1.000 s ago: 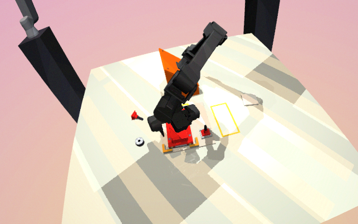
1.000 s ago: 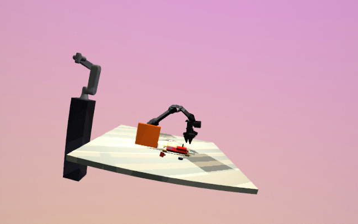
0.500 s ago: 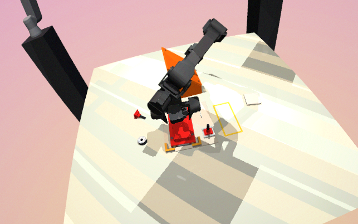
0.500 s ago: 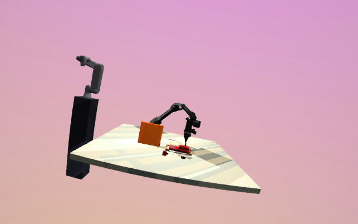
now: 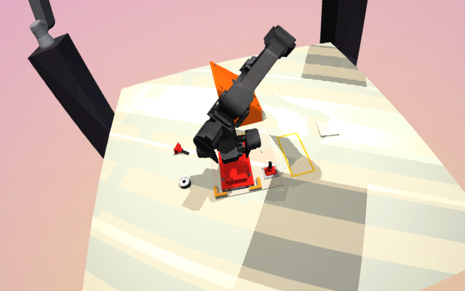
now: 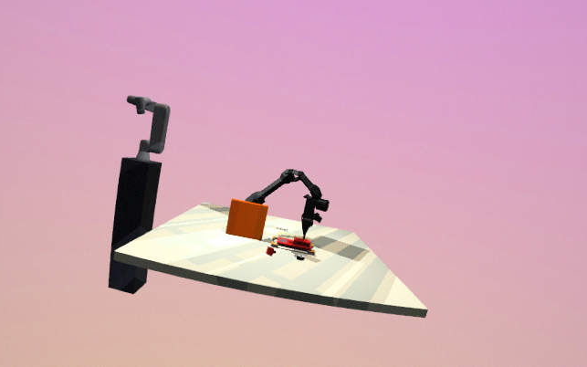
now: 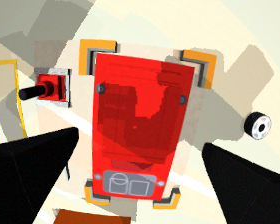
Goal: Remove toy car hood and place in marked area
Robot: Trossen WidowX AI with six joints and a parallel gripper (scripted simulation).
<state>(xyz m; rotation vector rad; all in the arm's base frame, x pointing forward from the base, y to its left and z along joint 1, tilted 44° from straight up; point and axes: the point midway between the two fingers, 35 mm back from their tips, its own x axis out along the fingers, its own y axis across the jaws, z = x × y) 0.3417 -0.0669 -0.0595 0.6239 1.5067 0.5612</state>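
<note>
The red toy car (image 5: 236, 177) (image 6: 300, 246) (image 7: 136, 107) lies between orange corner brackets on a pale board. Its top shows a raised red panel with two dark screws beside it, and a grey patch at one end; I cannot tell exactly where the hood's edges run. The yellow outline of the marked area (image 5: 303, 174) (image 7: 3, 62) lies on the table beside the board, with nothing inside it. My gripper (image 6: 304, 236) (image 7: 141, 141) is open and empty, pointing down above the car. In the wrist view its fingers stand on either side of the car. In the top view the arm hides part of the car.
A red piece with an upright black peg (image 5: 270, 170) (image 7: 53, 89) stands between car and marked area. On the other side lie a wheel (image 5: 184, 182) (image 7: 260, 126) and a loose red part (image 5: 177, 148). An orange wedge block (image 5: 223, 77) (image 6: 246, 219) stands behind the car, under the arm.
</note>
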